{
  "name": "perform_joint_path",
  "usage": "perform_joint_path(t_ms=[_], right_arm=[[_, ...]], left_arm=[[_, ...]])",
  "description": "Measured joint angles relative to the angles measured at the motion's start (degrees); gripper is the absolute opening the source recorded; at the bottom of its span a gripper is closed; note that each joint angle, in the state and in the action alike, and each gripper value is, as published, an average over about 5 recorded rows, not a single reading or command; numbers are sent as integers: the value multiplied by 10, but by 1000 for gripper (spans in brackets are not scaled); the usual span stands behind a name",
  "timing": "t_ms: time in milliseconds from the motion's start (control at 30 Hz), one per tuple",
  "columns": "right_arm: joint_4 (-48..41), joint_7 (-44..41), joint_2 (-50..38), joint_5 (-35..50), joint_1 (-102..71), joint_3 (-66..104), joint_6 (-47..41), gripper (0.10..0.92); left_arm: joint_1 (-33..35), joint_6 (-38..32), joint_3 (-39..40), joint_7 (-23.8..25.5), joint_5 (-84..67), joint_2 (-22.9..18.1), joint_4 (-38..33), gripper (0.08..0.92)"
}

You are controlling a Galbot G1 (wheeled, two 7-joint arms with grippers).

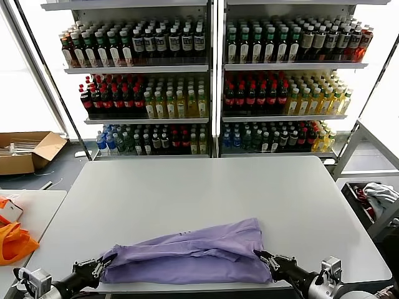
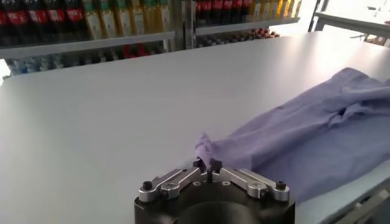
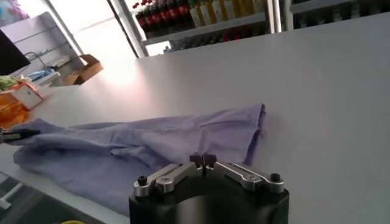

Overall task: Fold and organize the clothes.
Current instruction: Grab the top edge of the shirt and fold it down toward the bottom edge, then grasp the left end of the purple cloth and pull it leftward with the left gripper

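You have the lavender T-shirt [image 1: 190,255] lying folded lengthwise into a long band along the near edge of the white table [image 1: 206,187], running from your left to your right, with its far edge rising toward the right end. Your left gripper [image 1: 101,266] sits at the shirt's left end, its fingertips pressed together; in the left wrist view a small peak of fabric stands up right at the tips, so the fingers look pinched on that corner of the T-shirt [image 2: 317,137], though you cannot quite see cloth between them. Your right gripper [image 1: 265,257] is at the shirt's right end, also closed; in the right wrist view its tips meet just at the near hem of the T-shirt [image 3: 152,146], and whether they grip fabric you cannot tell. To your left, a bright orange cloth [image 1: 14,242] lies on a side table, well apart from the shirt. Shelves of bottled drinks [image 1: 212,81] stand beyond the table.
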Motion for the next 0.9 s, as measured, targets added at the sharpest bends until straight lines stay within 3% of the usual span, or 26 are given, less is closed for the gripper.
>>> perform_joint_path(t_ms=[467, 733, 900], right_arm=[[-8, 25, 42, -51, 38, 35, 109, 509], [-13, 27, 78, -94, 36, 52, 209, 743], [-17, 27, 90, -113, 20, 58, 249, 818]], left_arm=[[-14, 5, -43, -35, -29, -23, -34, 493], [-14, -14, -14, -165, -33, -79, -60, 727], [-3, -34, 30, -250, -5, -129, -62, 813]])
